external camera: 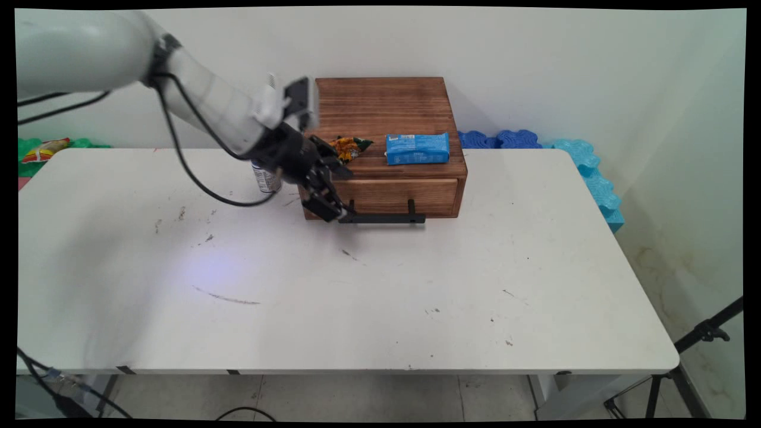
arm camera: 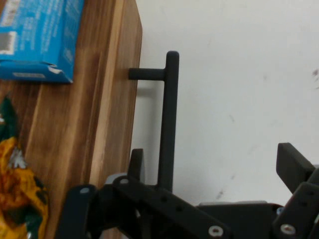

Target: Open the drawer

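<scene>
A white desk (external camera: pixel 416 285) carries a brown wooden drawer box (external camera: pixel 386 113) with a black bar handle (external camera: pixel 383 218). On top lie a blue snack packet (external camera: pixel 417 148) and an orange-green wrapper (external camera: pixel 348 146). The black pincer (external camera: pixel 333 199), spread wide and empty, straddles the handle's left end.

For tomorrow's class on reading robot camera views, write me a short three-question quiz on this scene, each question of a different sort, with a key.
1. True or false: the blue packet lies on top of the wooden drawer box.
2. Which thing is the gripper nearest to? A. the can B. the black drawer handle C. the blue foam mats
3. Fill in: beside the blue packet, on the box top, lies an orange and green ____.

Key: 1 true. 2 B: the open fingers are at the handle's left end. 3 snack wrapper.
</scene>
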`<state>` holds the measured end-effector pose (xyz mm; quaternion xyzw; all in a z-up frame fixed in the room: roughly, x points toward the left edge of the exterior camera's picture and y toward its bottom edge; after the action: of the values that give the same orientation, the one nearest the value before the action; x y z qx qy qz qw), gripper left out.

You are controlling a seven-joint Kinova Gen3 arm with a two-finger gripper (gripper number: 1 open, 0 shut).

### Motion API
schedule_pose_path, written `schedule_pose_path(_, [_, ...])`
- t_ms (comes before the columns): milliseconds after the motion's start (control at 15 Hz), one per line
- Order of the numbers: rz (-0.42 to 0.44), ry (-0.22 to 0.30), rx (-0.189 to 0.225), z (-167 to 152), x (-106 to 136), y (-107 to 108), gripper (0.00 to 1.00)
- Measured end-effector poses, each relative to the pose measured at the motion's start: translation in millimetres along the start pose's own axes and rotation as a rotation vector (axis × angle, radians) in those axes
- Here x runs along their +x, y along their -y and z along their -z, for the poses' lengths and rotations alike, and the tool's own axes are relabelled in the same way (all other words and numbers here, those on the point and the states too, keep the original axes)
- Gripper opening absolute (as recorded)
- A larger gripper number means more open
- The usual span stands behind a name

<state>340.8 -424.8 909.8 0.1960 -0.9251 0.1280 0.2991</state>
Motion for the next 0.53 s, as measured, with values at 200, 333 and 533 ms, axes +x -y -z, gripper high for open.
schedule_pose_path(200, [-0.031,0.041,0.007,-25,3,-1,1.0])
schedule_pose_path(333, [-0.054,0.068,0.006,-41,4,-4,1.0])
schedule_pose_path(533, [-0.084,0.094,0.005,-60,5,-7,1.0])
